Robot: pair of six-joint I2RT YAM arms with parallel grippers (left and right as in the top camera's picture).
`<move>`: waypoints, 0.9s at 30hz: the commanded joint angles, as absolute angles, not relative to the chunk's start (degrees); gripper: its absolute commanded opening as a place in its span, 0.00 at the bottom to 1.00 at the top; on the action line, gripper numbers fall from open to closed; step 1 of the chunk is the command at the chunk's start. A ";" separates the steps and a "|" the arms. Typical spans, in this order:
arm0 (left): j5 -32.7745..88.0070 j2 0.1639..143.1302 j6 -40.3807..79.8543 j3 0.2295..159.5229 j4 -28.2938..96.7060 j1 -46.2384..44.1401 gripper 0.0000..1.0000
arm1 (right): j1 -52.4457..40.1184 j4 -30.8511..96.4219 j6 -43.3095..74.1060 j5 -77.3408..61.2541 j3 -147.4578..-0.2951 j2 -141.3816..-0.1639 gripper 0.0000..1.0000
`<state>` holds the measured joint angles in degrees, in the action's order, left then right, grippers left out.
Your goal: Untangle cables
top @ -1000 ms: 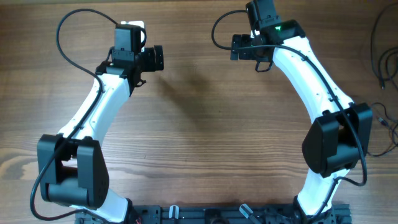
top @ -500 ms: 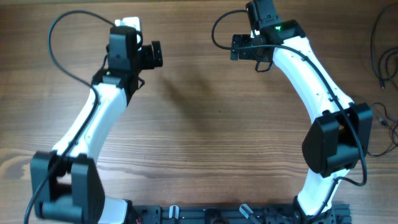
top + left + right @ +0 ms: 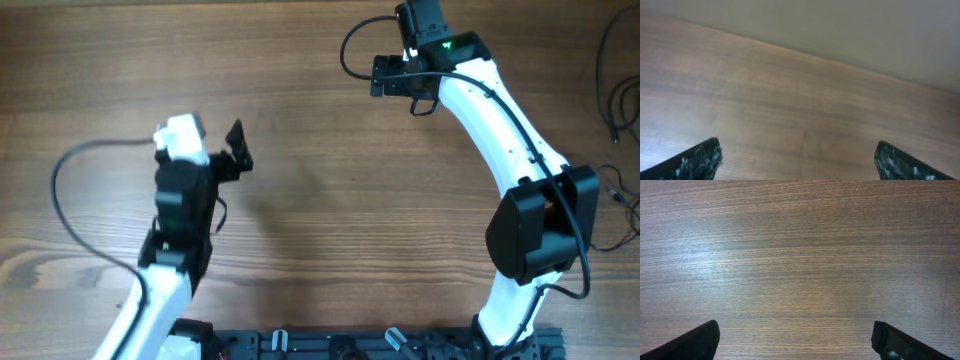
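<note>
Thin black cables (image 3: pixel 603 75) lie at the far right edge of the table in the overhead view, with more loops lower down (image 3: pixel 622 195); their plugs are too small to tell. My left gripper (image 3: pixel 238 150) is open and empty over bare wood at the left middle; its wrist view (image 3: pixel 800 160) shows tabletop between the spread fingertips and a plain background beyond the table edge. My right gripper (image 3: pixel 383 76) is open and empty at the far centre; its wrist view (image 3: pixel 795 340) shows only bare wood. Both grippers are far from the cables.
The wooden table (image 3: pixel 330 200) fills the overhead view. The arms' thicker black cables (image 3: pixel 60 190) loop beside each arm. The arm bases and a black rail (image 3: pixel 330 345) sit at the front edge.
My left arm has pulled back toward the front left, and its gripper has moved from the far side to the left middle. The right arm has not moved.
</note>
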<state>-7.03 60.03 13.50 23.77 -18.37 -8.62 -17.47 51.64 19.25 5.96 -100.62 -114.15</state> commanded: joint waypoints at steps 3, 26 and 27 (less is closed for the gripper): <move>-8.05 45.34 15.51 11.35 -22.20 -8.73 1.00 | -17.61 51.42 19.64 5.26 -100.38 -114.54 1.00; -8.43 19.16 16.12 4.71 -7.81 -5.87 1.00 | -17.61 51.42 19.62 5.26 -100.38 -114.54 1.00; -8.43 18.26 16.14 4.71 -7.35 -5.89 1.00 | -17.61 51.42 19.64 5.23 -100.38 -114.54 1.00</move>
